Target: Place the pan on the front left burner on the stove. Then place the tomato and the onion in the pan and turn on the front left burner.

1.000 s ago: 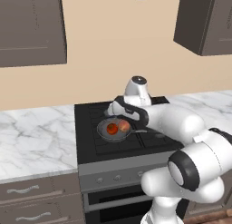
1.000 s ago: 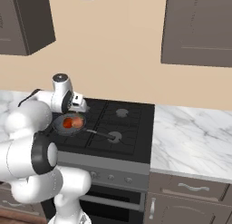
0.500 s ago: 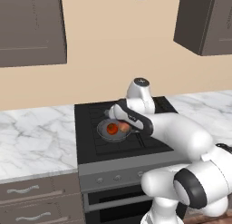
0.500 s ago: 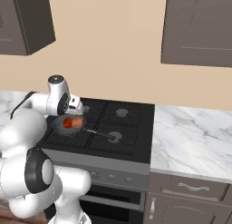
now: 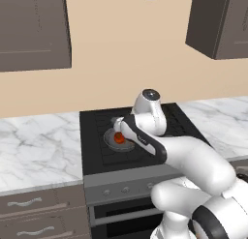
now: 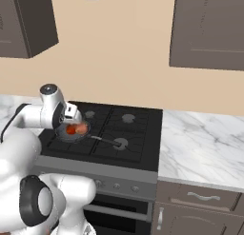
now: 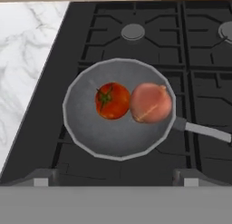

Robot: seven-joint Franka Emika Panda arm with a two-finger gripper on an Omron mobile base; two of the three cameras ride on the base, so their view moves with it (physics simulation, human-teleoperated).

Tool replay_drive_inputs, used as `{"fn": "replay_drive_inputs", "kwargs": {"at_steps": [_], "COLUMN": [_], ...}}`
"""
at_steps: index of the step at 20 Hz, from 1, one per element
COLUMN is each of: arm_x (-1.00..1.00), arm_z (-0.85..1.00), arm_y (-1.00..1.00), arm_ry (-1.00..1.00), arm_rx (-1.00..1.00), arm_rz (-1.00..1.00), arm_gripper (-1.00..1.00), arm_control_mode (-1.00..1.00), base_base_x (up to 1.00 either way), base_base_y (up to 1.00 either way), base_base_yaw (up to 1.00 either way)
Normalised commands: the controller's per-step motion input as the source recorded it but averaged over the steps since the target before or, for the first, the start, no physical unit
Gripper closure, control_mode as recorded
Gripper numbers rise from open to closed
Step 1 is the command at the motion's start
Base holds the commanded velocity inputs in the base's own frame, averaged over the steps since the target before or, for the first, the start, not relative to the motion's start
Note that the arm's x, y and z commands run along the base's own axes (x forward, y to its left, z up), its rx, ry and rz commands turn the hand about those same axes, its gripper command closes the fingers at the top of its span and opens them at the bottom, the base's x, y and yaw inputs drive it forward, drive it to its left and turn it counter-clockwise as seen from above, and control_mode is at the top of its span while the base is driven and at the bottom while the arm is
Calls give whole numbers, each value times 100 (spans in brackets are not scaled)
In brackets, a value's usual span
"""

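The pan [image 7: 118, 109] sits on the stove [image 7: 136, 46], over its front left burner beside the marble worktop [image 7: 27, 60], handle [image 7: 206, 130] pointing toward the stove's other front burner. Inside the pan, the tomato [image 7: 112, 100] and the onion [image 7: 151, 103] lie side by side, touching. The end effector [image 7: 115, 177] hovers above the pan, its fingers [image 7: 41, 177] spread wide and holding nothing.

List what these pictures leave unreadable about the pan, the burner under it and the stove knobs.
- Front left burner: in the hand view the pan covers it, so no flame can be judged.
- Pan handle: cut off by the hand view's right edge.
- Knobs: too small in the right base view to read their setting.
- Onion: in the left base view the arm hides it; the tomato shows.
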Motion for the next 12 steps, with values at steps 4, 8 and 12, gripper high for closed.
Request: {"fn": "replay_drive_inputs", "kwargs": {"at_steps": [4, 8, 12], "arm_x": [-29, -29, -26], "arm_z": [0, 0, 5], "arm_y": [11, 7, 5], "arm_ry": [-10, -16, -18], "arm_rx": [0, 0, 0], "arm_rz": [0, 0, -2], "arm_gripper": [-100, -100, -100], "arm_control_mode": [-100, -100, -100], "base_base_x": [0, 0, 0], "base_base_y": [0, 0, 0], "base_base_yaw": [0, 0, 0]}}
